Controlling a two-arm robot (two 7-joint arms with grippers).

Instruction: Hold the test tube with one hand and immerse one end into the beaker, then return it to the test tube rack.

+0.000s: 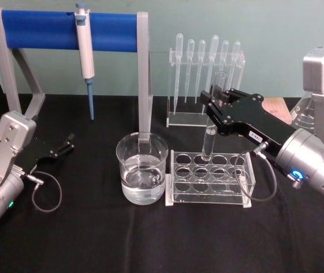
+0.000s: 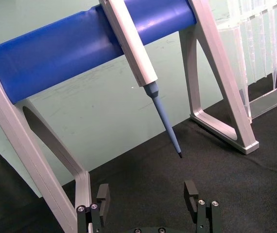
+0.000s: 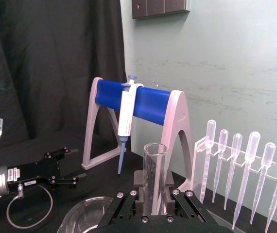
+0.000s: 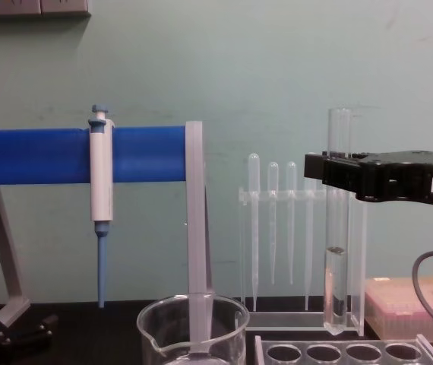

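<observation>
Black cloth covers the table [image 1: 150, 244] under a pale green wall. Far to the left of the test tube rack [image 1: 207, 196], the left gripper [image 1: 68, 143] is parked low over the cloth, its 2 fingers [image 2: 103, 194] spread apart with nothing between them. Behind it, also left of the rack, a blue-barred stand [image 1: 42, 31] carries 1 micropipette [image 1: 85, 51] hanging tip down.

Just beside the rack's left end stands the beaker [image 1: 127, 165], holding water, its mouth open upward.

Above the rack's back row hangs the test tube [image 4: 337, 258]. Its long axis is vertical, with the round bottom pointing down and the flared open rim up. In the chest view its bottom sits just above the rack's top, not in any hole, and a liquid line shows partway up its lower part. The right gripper [image 1: 217, 98] reaches in from the rack's right and is clamped on the tube's upper part, with the rim standing above the jaws.

Behind the rack, 6 plastic pipettes [image 1: 207, 62] hang in a clear holder close behind the tube. The gripper's cable [image 1: 244, 176] loops over the rack's right end. A pink box [image 4: 410, 304] sits behind and to the right of the rack. In front of the rack and beaker the cloth is bare to the table's near edge.
</observation>
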